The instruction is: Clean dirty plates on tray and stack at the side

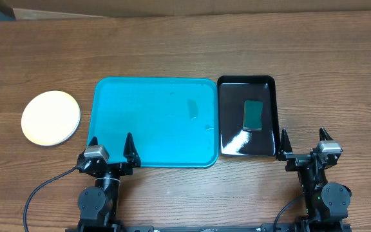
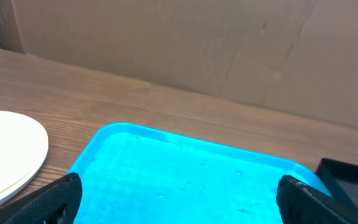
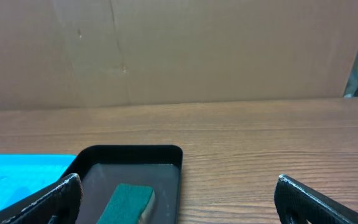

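The teal-blue tray (image 1: 153, 122) lies mid-table with nothing on it but a few wet marks; it also shows in the left wrist view (image 2: 185, 177). A stack of plates (image 1: 51, 117) sits on the table left of the tray, a pale yellow-white plate on top; its edge shows in the left wrist view (image 2: 8, 149). How many plates lie under it I cannot tell. My left gripper (image 1: 111, 149) is open and empty at the tray's near edge. My right gripper (image 1: 304, 144) is open and empty, right of the black tray's near corner.
A smaller glossy black tray (image 1: 269, 90) holding a green sponge (image 1: 254, 115) lies against the teal tray's right side; both show in the right wrist view, tray (image 3: 166, 155) and sponge (image 3: 129, 200). A cardboard wall stands behind the table.
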